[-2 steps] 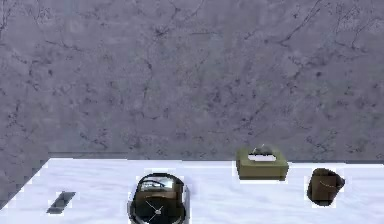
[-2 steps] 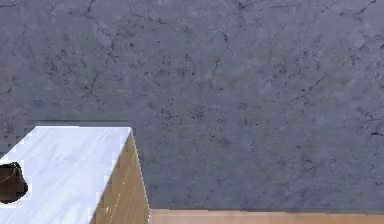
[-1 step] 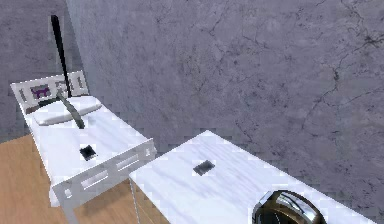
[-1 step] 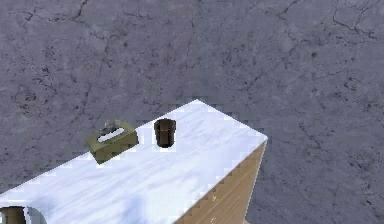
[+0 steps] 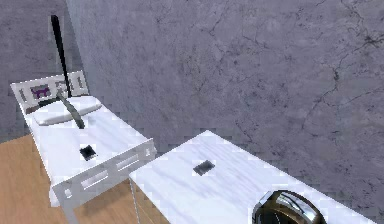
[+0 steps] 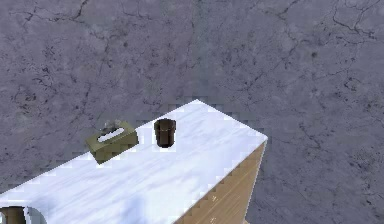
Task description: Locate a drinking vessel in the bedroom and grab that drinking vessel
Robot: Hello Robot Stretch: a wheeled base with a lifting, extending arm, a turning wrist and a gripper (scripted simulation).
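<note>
**In sight of the cup, yet to grab it**

Places a dark brown cup (image 6: 164,133) upright on the white-topped table (image 6: 200,175), near its far corner, just beside an olive box (image 6: 112,140) and well apart from a metal bowl (image 6: 12,215). Counts the search as done, by the look of it. Leaves the reach and the grab. Cannot tell how the gripper's fingers stand.

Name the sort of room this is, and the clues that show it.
Probably a bedroom: a small white bed with a pillow stands against the grey wall, and a white-topped wooden dresser carries a dark cup.
</note>
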